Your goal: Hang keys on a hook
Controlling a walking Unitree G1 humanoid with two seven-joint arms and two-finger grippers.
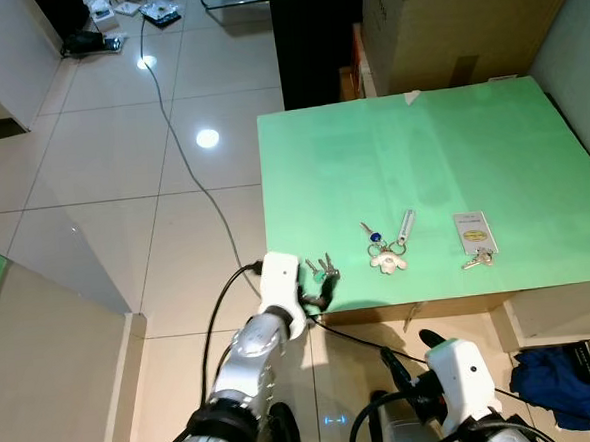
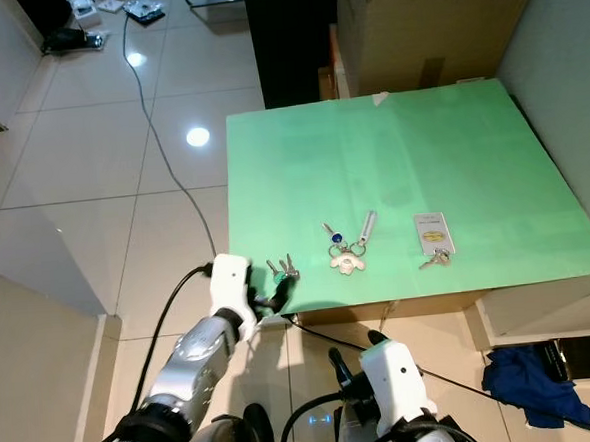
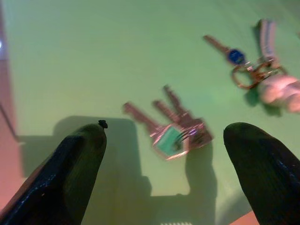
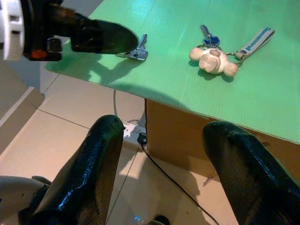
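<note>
As the left gripper (image 1: 322, 294) hovers spread over the keys (image 3: 176, 133) at the table (image 1: 442, 162) edge | step: reach-to-grasp | next: lower, pinch the bunch | right gripper (image 4: 159, 154) spread, idle below.

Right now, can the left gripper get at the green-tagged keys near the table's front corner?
Probably yes. The left gripper is open at the green table edge, its fingers on either side of the green-tagged keys, nothing lying between them.
</note>
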